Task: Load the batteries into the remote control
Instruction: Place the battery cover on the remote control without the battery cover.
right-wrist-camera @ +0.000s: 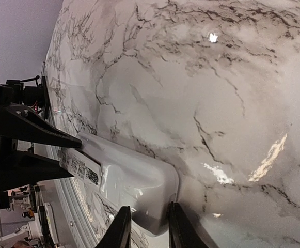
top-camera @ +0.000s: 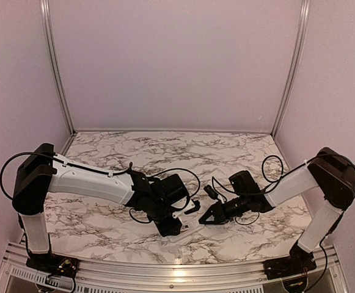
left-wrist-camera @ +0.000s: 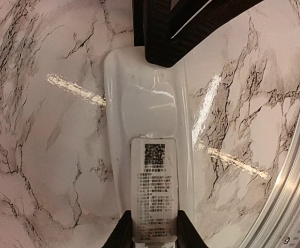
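On the marble table (top-camera: 104, 152), between the two arms, the remote control (left-wrist-camera: 144, 103) lies back-up near the front edge. Left gripper (left-wrist-camera: 155, 235): jaws pinch the labelled end. Right gripper (right-wrist-camera: 150, 227): jaws straddle the opposite end and appear closed on it. No batteries are visible in any view, and the back shows no open recess. Judged step: steadying the handset to expose the recess. Hold the left grip firm and level; apply light force at the right end, since the glossy shell may slip. The printed label (left-wrist-camera: 155, 191) probably marks the cover.
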You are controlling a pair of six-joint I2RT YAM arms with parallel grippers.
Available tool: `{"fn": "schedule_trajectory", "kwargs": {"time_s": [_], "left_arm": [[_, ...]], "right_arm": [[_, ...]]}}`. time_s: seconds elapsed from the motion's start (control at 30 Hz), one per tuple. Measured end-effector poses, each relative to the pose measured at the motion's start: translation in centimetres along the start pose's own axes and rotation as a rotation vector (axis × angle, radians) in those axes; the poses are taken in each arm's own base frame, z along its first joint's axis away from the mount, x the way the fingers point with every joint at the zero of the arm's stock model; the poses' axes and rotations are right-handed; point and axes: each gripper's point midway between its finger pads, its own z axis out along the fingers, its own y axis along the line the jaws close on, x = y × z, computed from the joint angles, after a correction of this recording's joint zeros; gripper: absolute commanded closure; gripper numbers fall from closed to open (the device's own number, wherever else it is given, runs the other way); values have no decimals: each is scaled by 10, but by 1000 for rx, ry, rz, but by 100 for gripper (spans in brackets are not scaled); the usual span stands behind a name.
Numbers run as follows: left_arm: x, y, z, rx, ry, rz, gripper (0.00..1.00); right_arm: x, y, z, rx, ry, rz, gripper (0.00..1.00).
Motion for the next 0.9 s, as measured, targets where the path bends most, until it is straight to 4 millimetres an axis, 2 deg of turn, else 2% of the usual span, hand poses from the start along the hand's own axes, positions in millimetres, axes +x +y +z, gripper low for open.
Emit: {"fn": "schedule_trajectory", "kwargs": {"time_s": [0.77, 0.9], "left_arm": [[10, 3, -4, 50, 37, 46, 69], [11, 2, -4, 55, 39, 39, 65]], "right_arm": [[13, 10, 4, -30, 24, 22, 78], [23, 22, 8, -74, 69, 15, 78]]}}
